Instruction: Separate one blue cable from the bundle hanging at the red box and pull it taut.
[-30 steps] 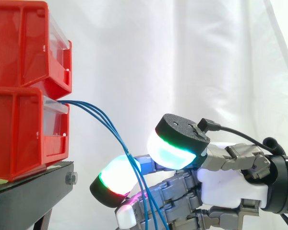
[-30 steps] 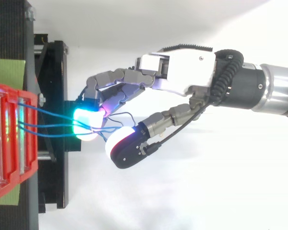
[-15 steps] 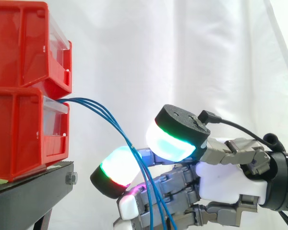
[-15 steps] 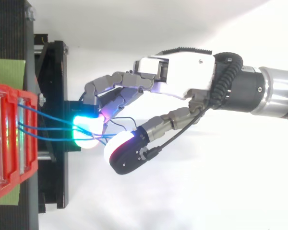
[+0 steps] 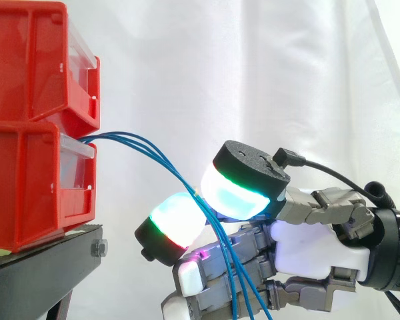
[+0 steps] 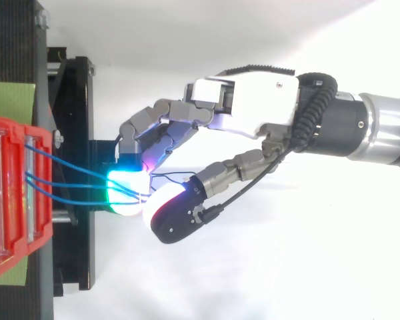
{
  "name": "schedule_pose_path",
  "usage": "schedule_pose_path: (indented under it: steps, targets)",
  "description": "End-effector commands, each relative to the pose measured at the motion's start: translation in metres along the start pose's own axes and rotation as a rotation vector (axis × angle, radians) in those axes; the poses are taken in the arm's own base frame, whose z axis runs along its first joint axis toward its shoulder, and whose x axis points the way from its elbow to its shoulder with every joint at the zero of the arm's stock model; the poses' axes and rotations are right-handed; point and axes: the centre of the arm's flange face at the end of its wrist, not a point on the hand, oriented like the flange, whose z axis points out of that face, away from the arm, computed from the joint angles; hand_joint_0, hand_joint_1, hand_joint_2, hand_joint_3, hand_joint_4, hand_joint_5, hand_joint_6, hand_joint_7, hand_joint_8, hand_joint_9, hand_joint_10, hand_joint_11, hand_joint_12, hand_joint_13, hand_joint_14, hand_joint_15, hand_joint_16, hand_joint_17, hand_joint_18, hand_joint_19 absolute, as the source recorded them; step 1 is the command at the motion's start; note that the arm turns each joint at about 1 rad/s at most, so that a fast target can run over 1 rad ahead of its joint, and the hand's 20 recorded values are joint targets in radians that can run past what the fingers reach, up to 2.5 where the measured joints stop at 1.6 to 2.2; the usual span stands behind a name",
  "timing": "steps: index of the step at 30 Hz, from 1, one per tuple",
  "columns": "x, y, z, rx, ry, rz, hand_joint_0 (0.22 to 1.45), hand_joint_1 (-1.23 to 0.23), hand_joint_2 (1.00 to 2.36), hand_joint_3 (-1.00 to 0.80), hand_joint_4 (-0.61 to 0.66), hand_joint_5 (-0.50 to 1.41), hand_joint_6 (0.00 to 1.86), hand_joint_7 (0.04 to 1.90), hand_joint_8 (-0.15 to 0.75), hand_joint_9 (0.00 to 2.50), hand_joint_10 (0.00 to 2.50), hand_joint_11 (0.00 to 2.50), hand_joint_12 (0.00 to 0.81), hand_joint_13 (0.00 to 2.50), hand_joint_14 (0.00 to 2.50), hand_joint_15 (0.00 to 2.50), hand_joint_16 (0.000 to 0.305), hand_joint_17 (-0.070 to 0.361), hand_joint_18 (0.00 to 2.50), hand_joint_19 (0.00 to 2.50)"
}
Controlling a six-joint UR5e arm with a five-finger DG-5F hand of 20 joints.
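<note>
Three thin blue cables [image 5: 145, 148] leave the lower red bin [image 5: 27, 187] and arc down to the right, running close together. My hand [image 5: 317, 250] comes in from the right, below and to the right of the bins. Its thumb pad [image 5: 237, 193] and a glowing fingertip [image 5: 177, 223] meet where the cables converge, so the bundle is pinched between them. Below the pinch the cables hang down across the curled fingers. From above, the cables [image 6: 73, 177] span from the bin's front [image 6: 40, 180] to the hand [image 6: 253, 107], still sagging slightly.
A second red bin [image 5: 33, 67] is stacked on the lower one. Both rest on a black stand [image 5: 47, 267] whose edge juts out under the cables. A white curtain hangs behind, with free room to the right of the bins.
The hand has shifted a little up and very slightly left, toward the bins. Thumb and fingertip have closed together on the cables, which now rise in a higher arc.
</note>
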Motion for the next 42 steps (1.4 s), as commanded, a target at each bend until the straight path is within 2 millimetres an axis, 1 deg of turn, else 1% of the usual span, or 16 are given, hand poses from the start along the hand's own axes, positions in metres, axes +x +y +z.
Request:
schedule_pose_path:
  steps: [1, 4, 8, 11, 12, 15, 16, 17, 19, 20, 23, 25, 31, 36, 39, 42]
  targets:
    - [-0.001, 0.0, 0.0, 0.001, -0.001, 0.0, 0.67, -0.75, 1.0, -0.5, 0.21, -0.19, 0.91, 1.02, 0.374, 0.85, 0.01, 0.65, 0.371, 0.89, 0.01, 0.38, 0.033, 0.075, 0.55, 0.18]
    - [-0.001, 0.0, 0.0, 0.001, -0.001, 0.0, 0.64, -0.75, 1.0, -0.5, 0.23, -0.18, 0.9, 1.05, 0.378, 0.87, 0.02, 0.65, 0.367, 0.89, 0.01, 0.38, 0.033, 0.075, 0.55, 0.19]
    - [-0.002, 0.0, 0.0, 0.0, -0.003, 0.006, 0.61, -0.69, 1.0, -0.5, 0.23, -0.17, 0.9, 1.03, 0.381, 0.88, 0.02, 0.66, 0.37, 0.9, 0.01, 0.39, 0.033, 0.075, 0.55, 0.21]
    - [-0.002, 0.0, 0.0, -0.002, -0.001, 0.01, 0.63, -0.67, 1.0, -0.5, 0.22, -0.17, 0.89, 1.09, 0.38, 0.89, 0.02, 0.66, 0.373, 0.91, 0.01, 0.4, 0.033, 0.075, 0.56, 0.21]
    - [-0.002, 0.001, 0.0, -0.003, -0.002, 0.01, 0.64, -0.65, 1.0, -0.46, 0.21, -0.17, 0.89, 1.12, 0.383, 0.89, 0.02, 0.66, 0.373, 0.91, 0.01, 0.4, 0.033, 0.075, 0.56, 0.21]
    - [-0.003, 0.0, 0.0, 0.0, -0.001, 0.009, 0.64, -0.7, 1.02, -0.24, 0.16, -0.17, 0.91, 1.24, 0.384, 0.88, 0.02, 0.67, 0.38, 0.92, 0.02, 0.4, 0.034, 0.076, 0.56, 0.21]
    - [-0.003, 0.001, 0.0, -0.002, -0.001, 0.01, 0.65, -0.74, 1.02, -0.2, 0.13, -0.19, 0.94, 1.2, 0.385, 0.87, 0.02, 0.66, 0.382, 0.91, 0.02, 0.4, 0.034, 0.077, 0.57, 0.21]
    - [-0.003, 0.0, 0.0, -0.002, -0.001, 0.01, 0.65, -0.76, 1.02, -0.19, 0.12, -0.19, 0.94, 1.22, 0.383, 0.85, 0.02, 0.66, 0.385, 0.91, 0.01, 0.4, 0.035, 0.078, 0.57, 0.21]
    - [-0.002, 0.0, 0.0, 0.0, 0.0, 0.013, 0.69, -0.81, 1.02, -0.21, 0.1, -0.21, 0.95, 1.18, 0.375, 0.82, 0.02, 0.66, 0.384, 0.9, 0.02, 0.41, 0.035, 0.079, 0.57, 0.21]
    - [-0.001, 0.001, 0.0, -0.002, 0.002, 0.015, 0.72, -0.86, 1.02, -0.26, 0.14, -0.21, 0.95, 1.18, 0.377, 0.82, 0.02, 0.68, 0.381, 0.9, 0.02, 0.41, 0.035, 0.079, 0.58, 0.2]
    - [-0.002, 0.004, 0.003, -0.008, 0.0, 0.018, 0.77, -0.87, 1.0, -0.44, 0.17, -0.21, 0.95, 1.13, 0.372, 0.84, 0.02, 0.69, 0.377, 0.92, 0.02, 0.42, 0.035, 0.079, 0.59, 0.2]
    - [-0.002, 0.005, 0.004, -0.011, -0.001, 0.019, 0.76, -0.87, 1.0, -0.5, 0.19, -0.2, 0.95, 1.15, 0.371, 0.86, 0.02, 0.69, 0.372, 0.94, 0.02, 0.43, 0.035, 0.079, 0.61, 0.2]
    - [-0.003, 0.012, 0.007, -0.024, 0.004, 0.019, 0.58, -0.78, 1.0, -0.5, 0.21, -0.19, 0.93, 1.11, 0.385, 0.91, 0.02, 0.7, 0.388, 0.97, 0.02, 0.45, 0.035, 0.079, 0.61, 0.25]
    - [-0.008, 0.038, 0.007, -0.039, 0.015, 0.018, 0.54, -0.74, 1.0, -0.5, 0.22, -0.18, 0.93, 1.09, 0.393, 0.93, 0.02, 0.69, 0.398, 0.98, 0.02, 0.45, 0.037, 0.083, 0.63, 0.25]
    - [-0.008, 0.041, 0.005, -0.019, 0.019, 0.017, 0.53, -0.73, 1.0, -0.5, 0.22, -0.18, 0.92, 1.11, 0.396, 0.94, 0.02, 0.7, 0.399, 0.98, 0.02, 0.44, 0.037, 0.084, 0.63, 0.25]
    - [-0.01, 0.039, 0.003, 0.002, 0.019, 0.014, 0.59, -0.64, 1.0, -0.5, 0.21, -0.18, 0.91, 1.14, 0.394, 0.95, 0.02, 0.69, 0.389, 0.98, 0.02, 0.45, 0.036, 0.081, 0.62, 0.28]
